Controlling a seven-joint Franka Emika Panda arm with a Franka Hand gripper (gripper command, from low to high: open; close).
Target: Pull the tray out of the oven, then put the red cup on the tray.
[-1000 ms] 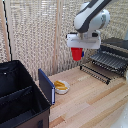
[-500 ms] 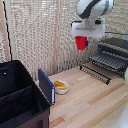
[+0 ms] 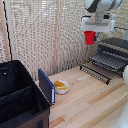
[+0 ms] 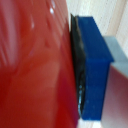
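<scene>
The red cup (image 3: 89, 37) hangs in the air, held by my gripper (image 3: 91, 32), which is shut on it, above and to the exterior view's left of the oven (image 3: 116, 46). The tray (image 3: 106, 61), a dark rack of thin bars, sticks out of the oven's front over the wooden table. In the wrist view the red cup (image 4: 35, 65) fills most of the picture, pressed against a blue finger pad (image 4: 95, 65).
A big black bin (image 3: 20, 100) stands at the exterior view's lower left with a blue panel (image 3: 46, 86) leaning on it. A white bowl with yellow food (image 3: 61, 86) sits beside it on the wooden table (image 3: 95, 105). A slatted blind forms the backdrop.
My gripper has carried the red cup upward and toward the exterior view's right, closer to the oven and tray.
</scene>
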